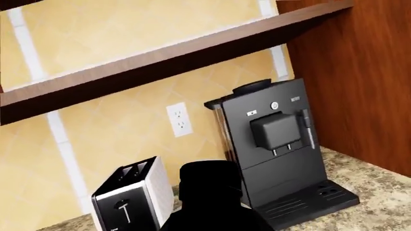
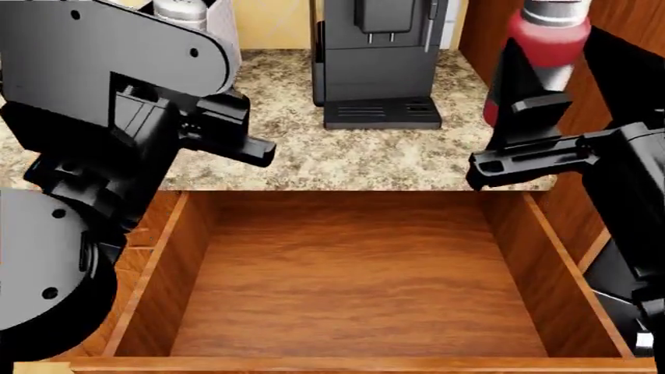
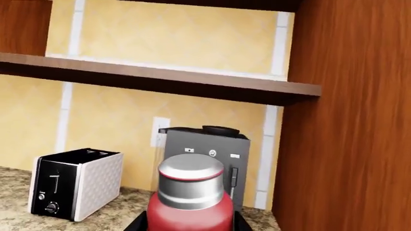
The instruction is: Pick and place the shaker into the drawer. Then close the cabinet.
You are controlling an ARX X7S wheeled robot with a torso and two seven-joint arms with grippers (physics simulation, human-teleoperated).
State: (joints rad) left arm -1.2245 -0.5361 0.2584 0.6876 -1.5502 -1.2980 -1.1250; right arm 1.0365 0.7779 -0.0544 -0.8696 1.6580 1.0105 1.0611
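I see the shaker (image 2: 549, 39), red with a silver cap, clamped in my right gripper (image 2: 525, 97) at upper right, above the counter (image 2: 353, 156) behind the open drawer (image 2: 353, 280). Left gripper (image 2: 244, 140): can't tell.

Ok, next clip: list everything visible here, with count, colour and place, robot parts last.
shaker: one, red with silver cap, held above the counter's right end
drawer: one, reddish-brown wood, open below the counter, nothing inside
counter: one, speckled beige, behind the drawer
coffee machine: one, black, at the counter's back
toaster: one, white and black, left of the coffee machine
wall socket: one, white, on the yellow wall
shelf: one, dark wood, above the counter
left gripper: black, empty
right gripper: black, holding the shaker
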